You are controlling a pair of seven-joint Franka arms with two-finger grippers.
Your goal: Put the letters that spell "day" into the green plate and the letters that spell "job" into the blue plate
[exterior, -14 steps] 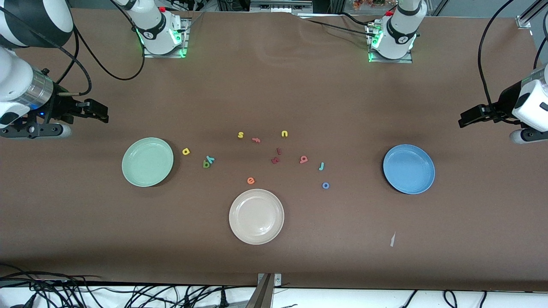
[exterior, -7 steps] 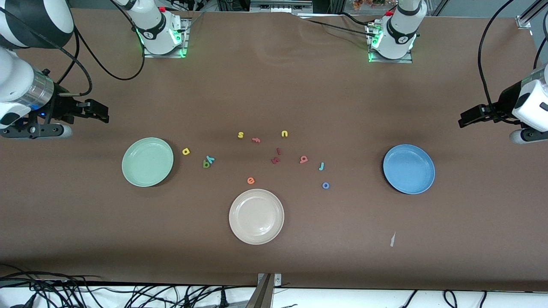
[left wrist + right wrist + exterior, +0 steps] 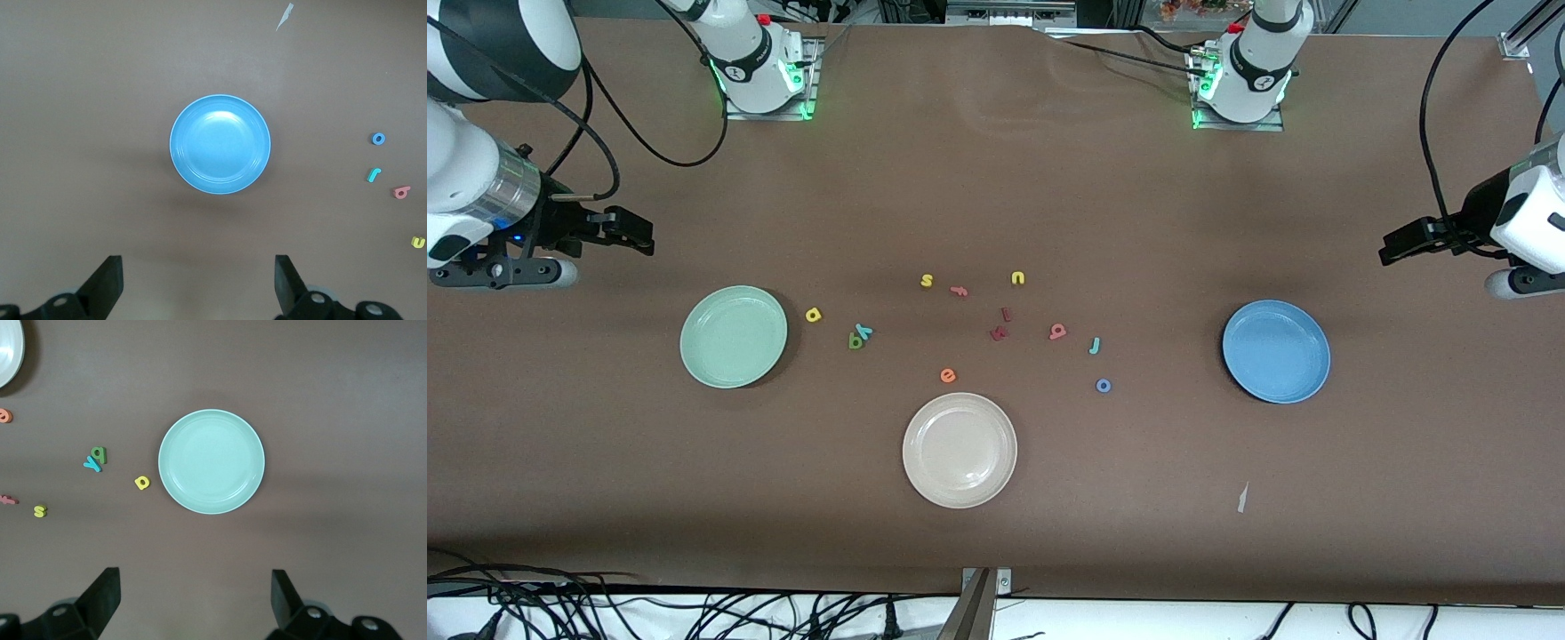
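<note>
While both arms wait, the left end effector (image 3: 197, 283) hangs released above the surface (image 3: 996, 178) near the blue plate (image 3: 220, 144); the right end effector (image 3: 193, 600), likewise spread and empty, hangs near the green plate (image 3: 211, 461).

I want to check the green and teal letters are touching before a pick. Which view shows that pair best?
The right wrist view: the green letter and teal y appear largest there, lying against each other near the green plate. The front view shows them smaller. The left wrist view misses them.

Cream plate (image 3: 8, 350) cut off at the right wrist view's edge
</note>
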